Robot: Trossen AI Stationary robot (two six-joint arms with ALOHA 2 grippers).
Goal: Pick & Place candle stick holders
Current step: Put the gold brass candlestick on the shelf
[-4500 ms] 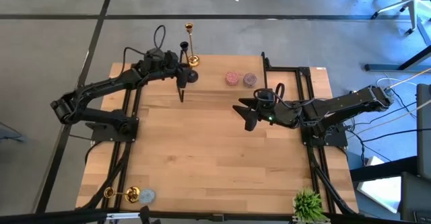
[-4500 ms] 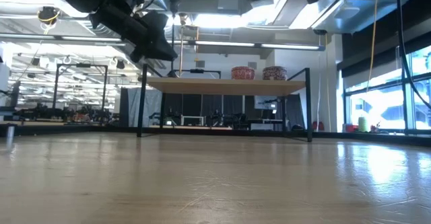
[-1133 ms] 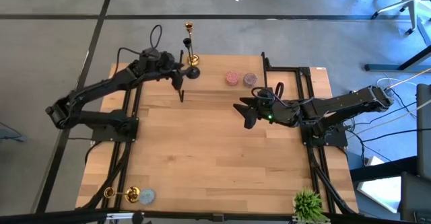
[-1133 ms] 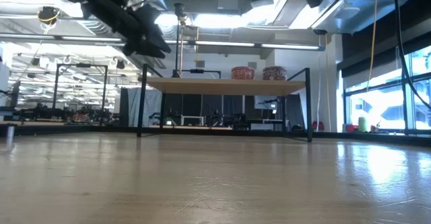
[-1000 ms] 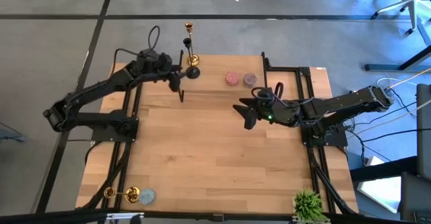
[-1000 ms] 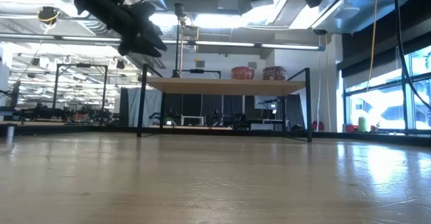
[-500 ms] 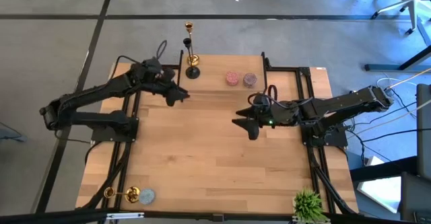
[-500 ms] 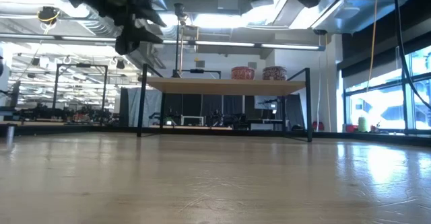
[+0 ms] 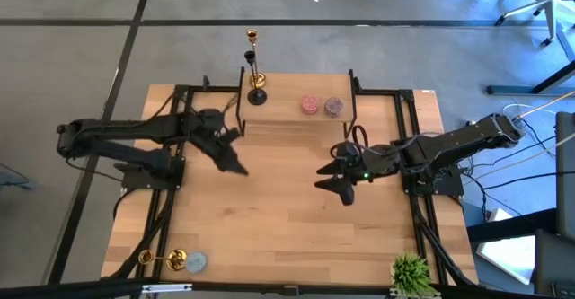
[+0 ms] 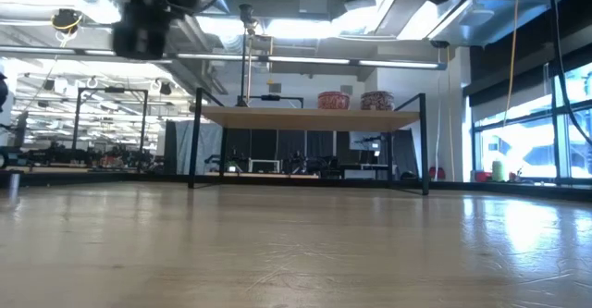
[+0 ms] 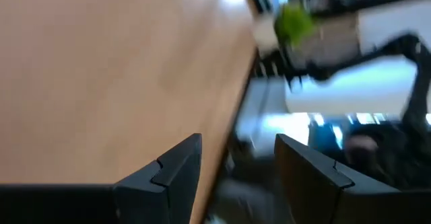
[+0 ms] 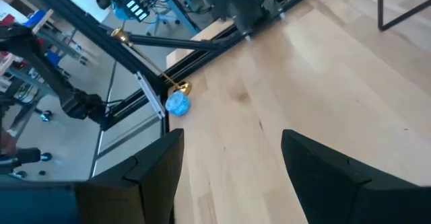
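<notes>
Hovering over the middle of the desk (image 9: 296, 227), my left gripper (image 9: 232, 162) and right gripper (image 9: 340, 189) both stand with fingers parted and carry nothing. One gold candle stick holder (image 9: 255, 65) stands upright on the raised shelf (image 9: 287, 119) at the desk's far edge. A second candle stick holder (image 9: 162, 259) stands upright at the desk's near left corner, touching or just beside a blue lump (image 9: 195, 262); my right wrist view shows that second one too, against the blue lump. As I judge it, the step in hand is reaching for that second one, and doing it well means bringing my left gripper down across the thin stem, closing squarely, then lifting without dragging the flared base over the wood. Count: three candle stick holders, two small pink-patterned pots (image 9: 321, 106) on the shelf beside the standing holders, one blue lump, one green plant (image 9: 411, 270) at the desk's near right corner, two arms.
</notes>
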